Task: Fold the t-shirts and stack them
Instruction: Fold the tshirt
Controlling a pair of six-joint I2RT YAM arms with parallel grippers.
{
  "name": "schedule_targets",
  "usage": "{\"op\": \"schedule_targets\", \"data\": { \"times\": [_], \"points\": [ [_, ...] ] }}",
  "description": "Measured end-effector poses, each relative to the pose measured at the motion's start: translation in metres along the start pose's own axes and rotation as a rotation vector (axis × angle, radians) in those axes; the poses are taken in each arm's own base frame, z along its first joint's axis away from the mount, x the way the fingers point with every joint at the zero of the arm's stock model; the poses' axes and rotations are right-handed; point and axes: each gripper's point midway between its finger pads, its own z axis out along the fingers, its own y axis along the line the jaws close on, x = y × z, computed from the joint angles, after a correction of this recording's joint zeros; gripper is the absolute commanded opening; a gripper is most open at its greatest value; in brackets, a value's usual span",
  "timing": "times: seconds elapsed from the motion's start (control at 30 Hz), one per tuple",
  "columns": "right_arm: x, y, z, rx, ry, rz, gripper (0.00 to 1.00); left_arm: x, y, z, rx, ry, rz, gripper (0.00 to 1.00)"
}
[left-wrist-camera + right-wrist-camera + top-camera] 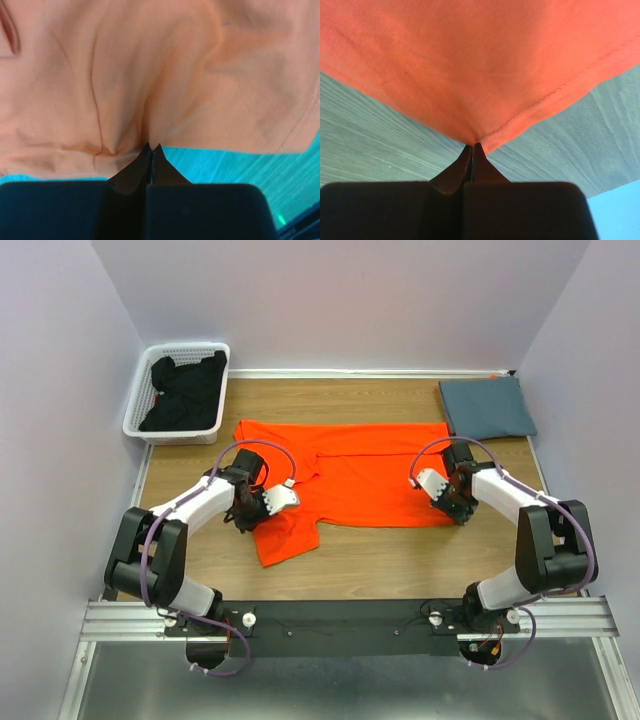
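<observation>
Orange t-shirt (350, 465) lies spread flat across the middle of the wooden table (400, 565) in the top view, its long edge running left to right, with one flap hanging down toward lower left of centre

Left gripper (151, 147): jaws clenched tip to tip on the orange cloth at its near edge; wrist view shows fabric puckered into creases right at the tips, table surface visible below the hem. In the top view this gripper (250, 518) sits on the shirt's left portion, just above the hanging flap

Right gripper (472, 146): jaws clenched, grasping a pointed corner of the orange t-shirt, stitched hem meeting at the tips, wood grain on both sides. In the top view it (458, 510) is at the shirt's lower right corner

Blue-grey t-shirt (487, 406): folded into a rectangle, upper right of the table, apart from the orange one

White basket (140, 420), upper left, holds a dark garment (185, 390), crumpled
</observation>
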Motion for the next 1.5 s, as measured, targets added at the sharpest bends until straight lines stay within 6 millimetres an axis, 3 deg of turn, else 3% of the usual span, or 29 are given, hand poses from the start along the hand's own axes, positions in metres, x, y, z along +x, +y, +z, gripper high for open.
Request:
{"op": "schedule_targets", "data": {
  "times": [0.37,0.8,0.97,1.23,1.5],
  "points": [
    [-0.011,-0.015,-0.029,0.076,-0.073,0.008,0.01,-0.011,0.000,-0.034,-0.033,-0.032,0.002,0.00],
    [-0.002,-0.011,-0.062,0.121,-0.115,0.005,0.01,-0.016,-0.014,-0.072,-0.067,-0.091,0.019,0.00],
    [0.002,-0.007,-0.066,0.112,-0.107,0.002,0.01,-0.018,-0.012,-0.082,-0.083,-0.102,0.014,0.00],
    [-0.023,-0.035,-0.068,0.095,-0.095,-0.008,0.00,-0.039,0.031,-0.101,-0.139,-0.128,-0.017,0.00],
    [-0.041,-0.059,-0.065,0.091,-0.087,-0.032,0.01,-0.046,0.069,-0.090,-0.147,-0.118,-0.054,0.00]
  ]
}}
